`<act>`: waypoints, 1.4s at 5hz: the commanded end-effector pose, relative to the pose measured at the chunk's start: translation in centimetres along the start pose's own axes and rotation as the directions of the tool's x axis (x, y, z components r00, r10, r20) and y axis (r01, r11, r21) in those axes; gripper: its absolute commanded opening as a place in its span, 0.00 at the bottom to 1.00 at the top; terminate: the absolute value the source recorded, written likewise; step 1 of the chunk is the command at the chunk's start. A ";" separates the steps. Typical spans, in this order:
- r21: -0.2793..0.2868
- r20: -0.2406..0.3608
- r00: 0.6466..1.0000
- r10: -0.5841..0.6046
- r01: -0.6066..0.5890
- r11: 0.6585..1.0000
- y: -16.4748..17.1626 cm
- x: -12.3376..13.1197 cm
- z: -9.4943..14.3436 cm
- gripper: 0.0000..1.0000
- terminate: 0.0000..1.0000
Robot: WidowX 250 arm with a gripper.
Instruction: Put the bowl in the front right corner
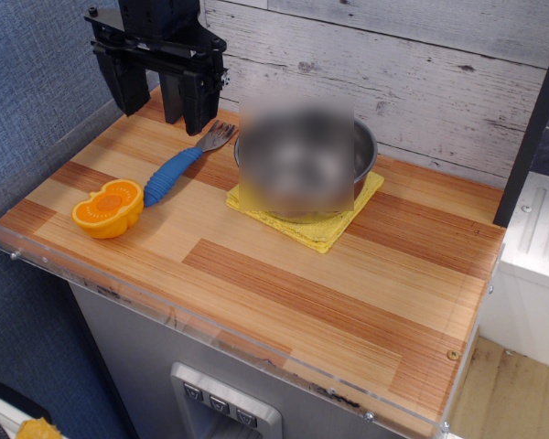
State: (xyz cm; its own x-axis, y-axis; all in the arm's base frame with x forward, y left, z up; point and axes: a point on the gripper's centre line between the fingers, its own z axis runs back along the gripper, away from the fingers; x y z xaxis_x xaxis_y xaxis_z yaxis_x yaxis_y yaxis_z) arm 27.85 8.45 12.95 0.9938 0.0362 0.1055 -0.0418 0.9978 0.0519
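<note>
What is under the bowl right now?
The bowl sits on a yellow cloth, whose corners stick out. The cloth's middle is covered, so anything else beneath cannot be seen.

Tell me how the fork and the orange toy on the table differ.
The fork is long and thin, with a blue ribbed handle and grey metal tines; the orange toy is squat, rounded and lobed. The fork lies slantwise, tines pointing toward the bowl; the orange toy sits nearer the table's front edge with its flat face up. Both rest on the bare wood, almost touching, left of the yellow cloth.
</note>
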 end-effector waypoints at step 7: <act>-0.028 0.067 0.996 -0.050 0.052 0.998 -12.4 7.3 -7.0 1.00 0.00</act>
State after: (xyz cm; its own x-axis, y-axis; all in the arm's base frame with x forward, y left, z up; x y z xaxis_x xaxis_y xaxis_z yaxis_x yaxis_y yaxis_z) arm 35.63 -3.02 4.28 0.9935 -0.0113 0.1131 0.0075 0.9994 0.0342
